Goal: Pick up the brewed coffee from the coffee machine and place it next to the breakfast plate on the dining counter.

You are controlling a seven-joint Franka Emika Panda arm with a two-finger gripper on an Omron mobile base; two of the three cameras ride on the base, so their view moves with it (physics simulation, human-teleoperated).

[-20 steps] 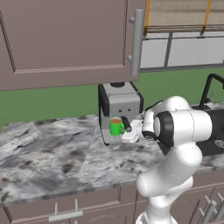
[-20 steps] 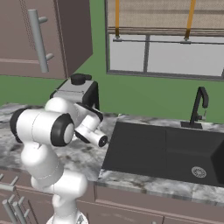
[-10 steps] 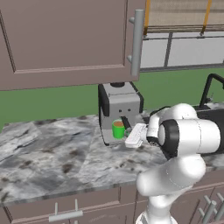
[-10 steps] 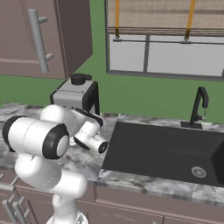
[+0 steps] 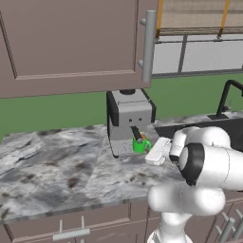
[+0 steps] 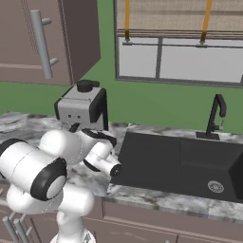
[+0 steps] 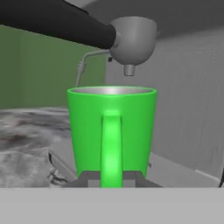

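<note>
On a marbled kitchen counter, the green mug faces the gripper (jaw opening unclear); rigid, spillable, best gripped by its handle.

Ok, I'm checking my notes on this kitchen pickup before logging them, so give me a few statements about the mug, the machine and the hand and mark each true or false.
1. The green mug stands under the spout of the coffee machine. True.
2. The mug's handle faces the hand camera. True.
3. The mug lies tipped on its side. False: it stands upright, rim level.
4. The hand is over the sink. False: it sits right in front of the mug at the machine, left of the sink.
5. The machine stands on a wooden table. False: it stands on the marbled counter, under a brown wall cabinet.
</note>
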